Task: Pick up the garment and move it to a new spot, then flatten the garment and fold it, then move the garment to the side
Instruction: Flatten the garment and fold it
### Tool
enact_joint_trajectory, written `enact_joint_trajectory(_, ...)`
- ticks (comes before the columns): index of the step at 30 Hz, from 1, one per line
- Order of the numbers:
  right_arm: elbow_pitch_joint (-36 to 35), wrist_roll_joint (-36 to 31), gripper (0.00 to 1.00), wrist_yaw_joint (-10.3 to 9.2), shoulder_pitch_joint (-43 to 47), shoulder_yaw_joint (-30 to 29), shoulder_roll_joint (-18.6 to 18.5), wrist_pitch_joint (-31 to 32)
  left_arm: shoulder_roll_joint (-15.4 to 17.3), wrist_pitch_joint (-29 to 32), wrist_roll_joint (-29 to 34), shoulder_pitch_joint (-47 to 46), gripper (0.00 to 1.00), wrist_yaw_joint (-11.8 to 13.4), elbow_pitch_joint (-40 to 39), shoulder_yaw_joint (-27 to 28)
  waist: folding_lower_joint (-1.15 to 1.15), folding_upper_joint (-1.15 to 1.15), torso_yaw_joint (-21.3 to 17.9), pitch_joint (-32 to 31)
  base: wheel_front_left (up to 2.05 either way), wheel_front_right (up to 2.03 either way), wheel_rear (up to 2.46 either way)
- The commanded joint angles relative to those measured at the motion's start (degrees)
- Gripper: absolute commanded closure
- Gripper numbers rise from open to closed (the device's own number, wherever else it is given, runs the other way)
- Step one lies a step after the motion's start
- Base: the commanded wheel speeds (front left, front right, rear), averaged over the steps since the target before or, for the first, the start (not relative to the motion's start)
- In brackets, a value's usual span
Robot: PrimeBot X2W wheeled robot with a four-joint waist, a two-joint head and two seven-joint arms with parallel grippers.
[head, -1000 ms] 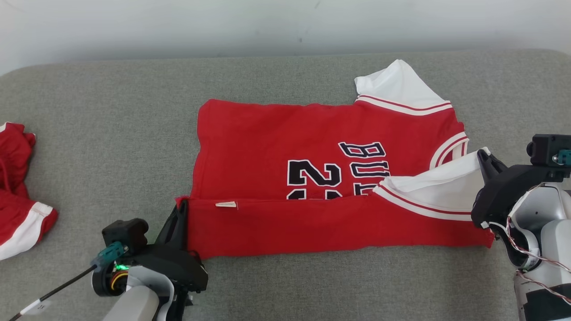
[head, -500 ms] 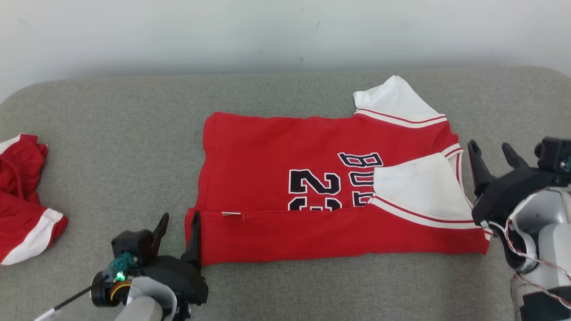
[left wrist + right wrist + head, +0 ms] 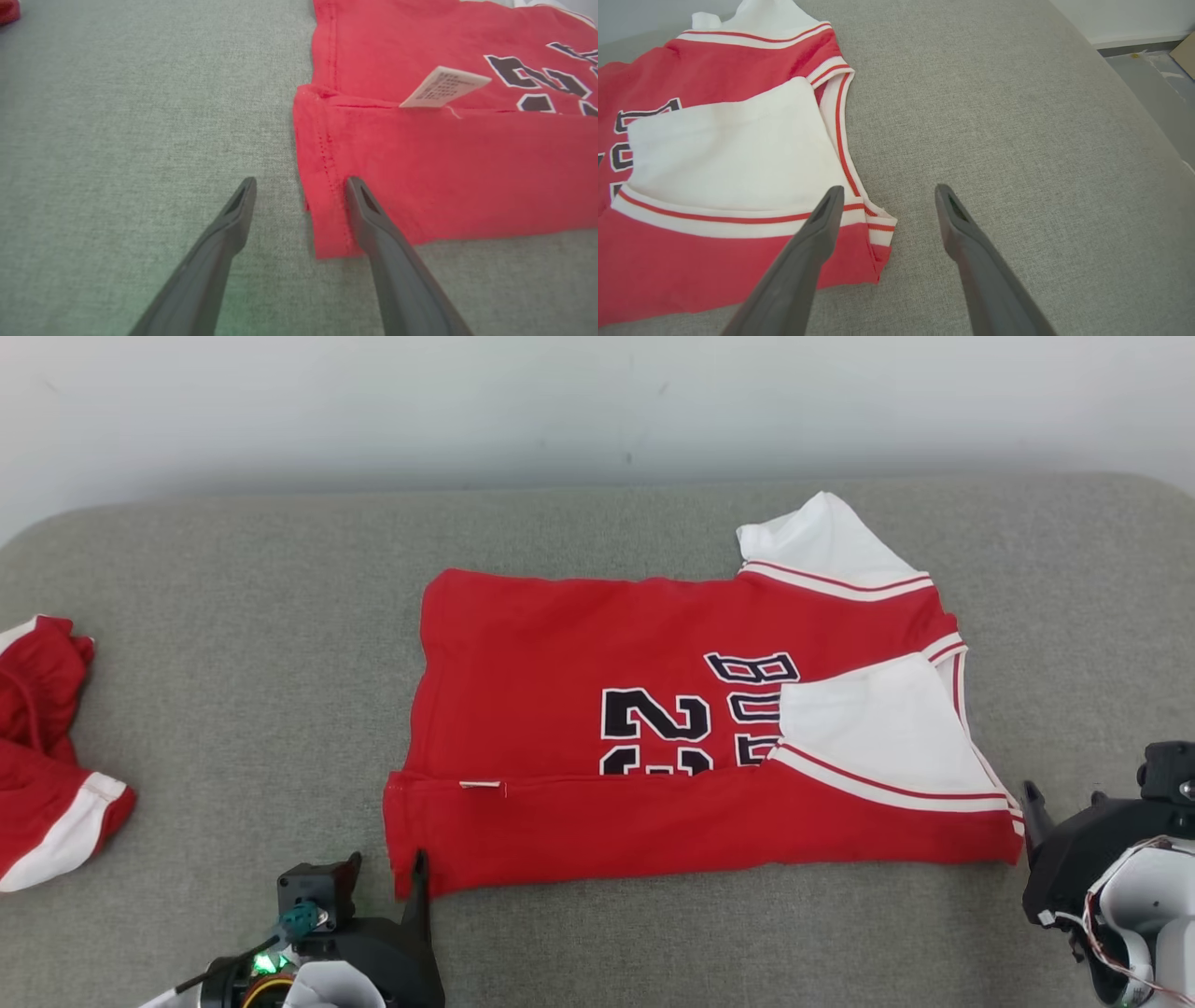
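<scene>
The garment [image 3: 579, 653] is a red jersey with white sleeves and black numerals, lying flat on the grey padded surface [image 3: 233, 616]. Its near long edge is folded up over the body, and a white label [image 3: 481, 786] shows at the fold line. My left gripper [image 3: 387, 863] stands open at the jersey's near left corner. In the left wrist view the right finger of that gripper [image 3: 301, 183] lies over the hem of the garment [image 3: 444, 163]. My right gripper [image 3: 1062, 795] is open just off the near right corner. In the right wrist view its [image 3: 889, 189] fingers straddle the sleeve hem of the garment [image 3: 691, 261] without holding it.
A second red and white piece of clothing [image 3: 47, 756] lies bunched at the left edge of the surface. A pale wall runs behind. Past the surface's rounded right end, the floor [image 3: 1148, 70] and a bit of cardboard [image 3: 1185, 53] show.
Both grippers opened and let go of the jersey's folded edge, then drew back toward the near side. The white sleeve dropped flat onto the jersey. The camera also shifted slightly.
</scene>
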Motion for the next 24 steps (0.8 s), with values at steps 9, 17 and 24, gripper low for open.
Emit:
enact_joint_trajectory(9, 5.4, -2.7, 0.0, -0.12, -1.0, 0.0, 1.3, 1.8, -1.7, 1.8, -1.0, -1.8, 0.0, 1.4, 3.5, -0.1, 0.0, 0.0, -0.7, 3.0, 0.0, 0.0, 0.0)
enact_joint_trajectory(17, 11.2, -1.0, 0.0, -0.1, -3.1, 2.2, 2.0, 2.0, -3.2, 5.1, -1.8, -2.5, 0.0, 0.1, 6.8, -1.7, 0.0, 0.0, 0.1, 3.6, 0.0, 0.0, 0.0)
enact_joint_trajectory(24, 13.6, 1.1, 1.0, 0.0, -2.4, 3.9, 1.4, 3.2, -3.8, 6.7, -2.4, -1.1, 1.0, -2.3, 8.4, -3.6, 0.0, 0.0, 0.4, 1.8, 0.0, 0.0, 0.0)
